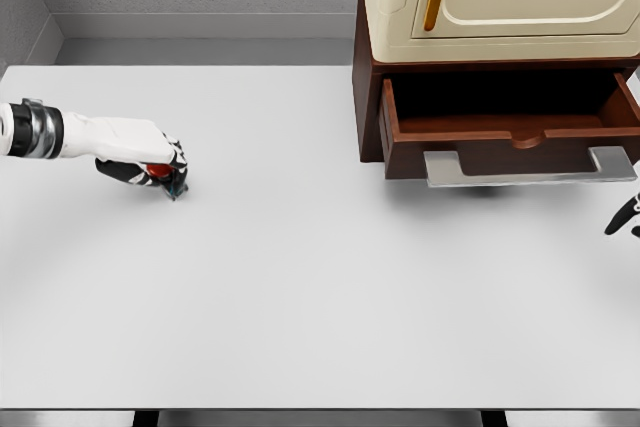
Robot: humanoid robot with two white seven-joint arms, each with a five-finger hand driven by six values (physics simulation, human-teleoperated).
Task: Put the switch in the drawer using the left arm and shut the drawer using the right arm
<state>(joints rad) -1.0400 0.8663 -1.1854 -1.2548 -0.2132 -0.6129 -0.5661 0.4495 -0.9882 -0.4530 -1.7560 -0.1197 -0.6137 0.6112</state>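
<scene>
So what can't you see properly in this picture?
- The switch: head view, mostly covered by the left robot hand; only red and dark bits show.
- The right robot hand: cut off by the right edge.
- The drawer inside: its back is in shadow.

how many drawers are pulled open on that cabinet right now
1. The open drawer juts from the bottom of the cabinet at the table's far right, with a grey handle on its front. Any other drawers would be out of view.
</scene>
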